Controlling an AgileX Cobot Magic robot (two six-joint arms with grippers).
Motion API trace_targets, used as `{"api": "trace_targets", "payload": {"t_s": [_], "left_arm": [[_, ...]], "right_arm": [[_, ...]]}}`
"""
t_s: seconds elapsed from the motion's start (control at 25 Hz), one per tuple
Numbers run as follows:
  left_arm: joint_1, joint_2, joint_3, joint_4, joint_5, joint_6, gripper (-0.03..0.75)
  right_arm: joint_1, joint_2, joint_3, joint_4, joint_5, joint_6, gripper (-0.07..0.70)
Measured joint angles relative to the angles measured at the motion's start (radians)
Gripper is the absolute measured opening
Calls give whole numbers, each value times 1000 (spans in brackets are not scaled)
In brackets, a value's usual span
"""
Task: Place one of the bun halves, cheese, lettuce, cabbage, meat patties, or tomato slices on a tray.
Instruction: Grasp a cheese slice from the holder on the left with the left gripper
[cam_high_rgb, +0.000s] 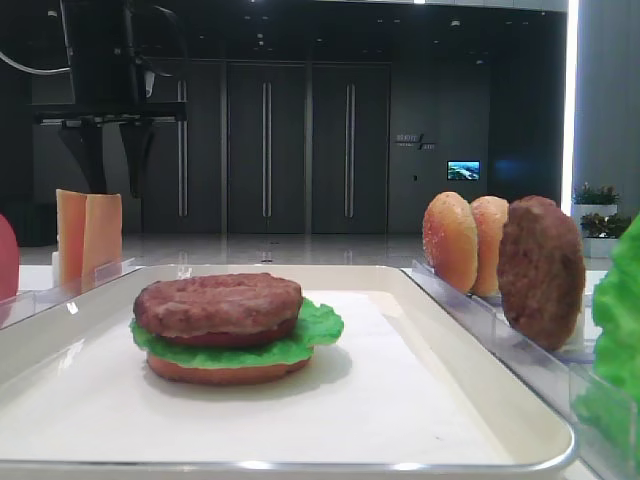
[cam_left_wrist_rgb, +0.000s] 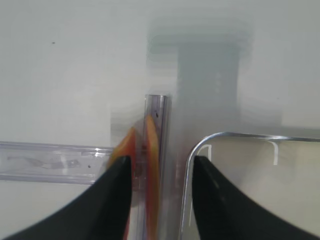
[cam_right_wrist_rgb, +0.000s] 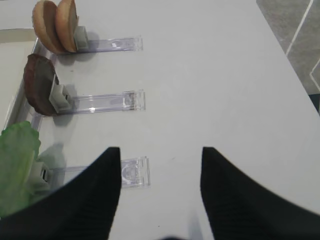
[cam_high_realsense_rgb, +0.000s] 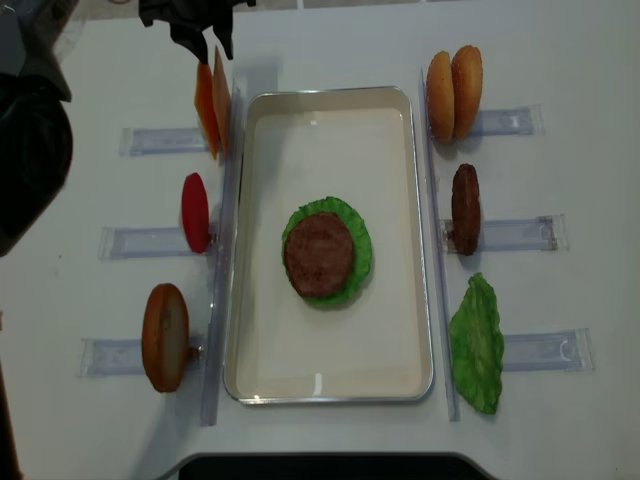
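Observation:
Two cheese slices (cam_high_realsense_rgb: 210, 105) stand on edge in a clear holder left of the tray (cam_high_realsense_rgb: 262, 370). In the left wrist view the right cheese slice (cam_left_wrist_rgb: 151, 165) sits between the open jaws of my left gripper (cam_left_wrist_rgb: 161, 160), with a gap on both sides. The left slice (cam_left_wrist_rgb: 126, 145) is partly behind the left finger (cam_left_wrist_rgb: 112, 200). From above, the left gripper (cam_high_realsense_rgb: 195, 30) hangs over the cheese. On the tray lies a stack of bun half, lettuce (cam_high_realsense_rgb: 355, 225) and meat patty (cam_high_realsense_rgb: 318, 253). My right gripper (cam_right_wrist_rgb: 160, 150) is open over bare table, holding nothing.
On the left rails stand a tomato slice (cam_high_realsense_rgb: 195, 212) and a bun half (cam_high_realsense_rgb: 165, 337). On the right rails stand two bun halves (cam_high_realsense_rgb: 455, 92), a meat patty (cam_high_realsense_rgb: 465, 208) and a lettuce leaf (cam_high_realsense_rgb: 478, 345). The tray's corner rim (cam_left_wrist_rgb: 200, 145) lies just right of the cheese holder.

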Motion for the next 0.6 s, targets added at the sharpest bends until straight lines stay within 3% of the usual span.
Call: {"api": "trace_targets", "payload": {"t_s": [0.4, 0.48, 0.6], "left_arm": [[0, 34, 0, -3, 0, 15, 285], [0, 52, 0, -23, 0, 33, 241], [0, 56, 0, -41, 0, 47, 89]], "right_arm": [[0, 0, 0, 0, 0, 0, 349], [0, 0, 0, 0, 0, 0, 349], [0, 0, 0, 0, 0, 0, 349]]}}
